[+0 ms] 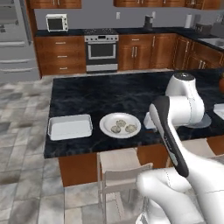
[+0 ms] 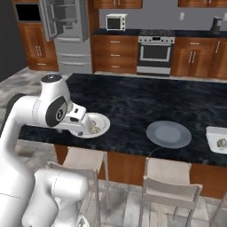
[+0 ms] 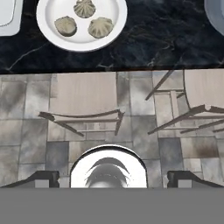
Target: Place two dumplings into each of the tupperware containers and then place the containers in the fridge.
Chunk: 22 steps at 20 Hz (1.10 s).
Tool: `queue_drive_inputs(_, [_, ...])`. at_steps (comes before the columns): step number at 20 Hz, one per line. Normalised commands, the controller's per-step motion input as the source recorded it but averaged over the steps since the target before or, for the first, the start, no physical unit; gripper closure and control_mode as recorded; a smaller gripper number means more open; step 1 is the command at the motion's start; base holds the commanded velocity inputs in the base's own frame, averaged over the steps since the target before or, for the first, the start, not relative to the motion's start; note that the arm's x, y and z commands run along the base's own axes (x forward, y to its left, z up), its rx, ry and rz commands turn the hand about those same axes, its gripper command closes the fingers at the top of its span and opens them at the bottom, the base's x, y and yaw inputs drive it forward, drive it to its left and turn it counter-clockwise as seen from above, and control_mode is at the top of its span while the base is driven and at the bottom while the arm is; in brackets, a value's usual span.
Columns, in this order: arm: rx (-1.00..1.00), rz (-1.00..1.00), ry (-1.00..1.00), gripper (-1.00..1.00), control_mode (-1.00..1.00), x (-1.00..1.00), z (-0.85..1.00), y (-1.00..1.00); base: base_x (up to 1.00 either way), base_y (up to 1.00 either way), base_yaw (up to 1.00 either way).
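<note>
In the left base view, three dumplings [image 1: 123, 127] are seen on a white plate [image 1: 106, 127] at the centre of the frame, on the near edge of a dark marble island counter [image 1: 109, 94]; a tupperware container [image 1: 70, 127] lies to the left of the plate, apart from it, and the corner of a second container [image 1: 219, 109] is cut by the right edge. The arm's white links cover the lower right, and the hand itself is hidden behind them there. The fridge [image 1: 15, 39] stands at the upper left, with a microwave [image 1: 57, 22] and an oven [image 1: 101, 49] along the back wall; no writing can be read. In the right base view, the plate with the dumplings [image 2: 94, 129] is partly covered by the arm's wrist at the left centre; a grey-blue plate [image 2: 168, 134] sits right of centre, and the second container [image 2: 216, 138] at the right edge appears to hold one small pale lump, though this is too small to be sure. The fridge [image 2: 66, 35] stands at the upper left with an upper door swung open. Two chairs [image 2: 170, 188] stand against the counter's near side. In the hand view, the gripper [image 3: 111, 181] is spread wide and empty at the bottom, over the floor and chairs [image 3: 85, 105]; the dumplings [image 3: 85, 19] lie well apart from it at the upper left of centre, with the first container's corner [image 3: 8, 17] at the far upper left.
</note>
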Motion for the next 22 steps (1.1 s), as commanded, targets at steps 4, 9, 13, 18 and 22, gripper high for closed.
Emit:
queue_drive_inputs(4, [0.0, 0.0, 0.0, -1.0, 1.0, 0.0, 0.0, 0.0, 0.31, 0.31, 0.0])
queue_drive_inputs(9, [0.0, 0.0, 0.0, -1.0, 1.0, 0.0, 0.0, 0.0, 0.69, -0.03, 0.0])
queue_drive_inputs(13, [0.0, 0.0, 0.0, -1.0, -1.0, 0.25, -0.05, 0.0, 0.62, -0.05, 0.0])
queue_drive_inputs(18, [0.0, 0.0, 0.0, -1.0, -1.0, 1.0, -0.45, -0.01, 0.0, 0.0, 0.0])
queue_drive_inputs(22, [0.0, 0.0, 0.0, -1.0, -1.0, 1.0, -0.7, -0.18, 0.0, 0.0, 0.0])
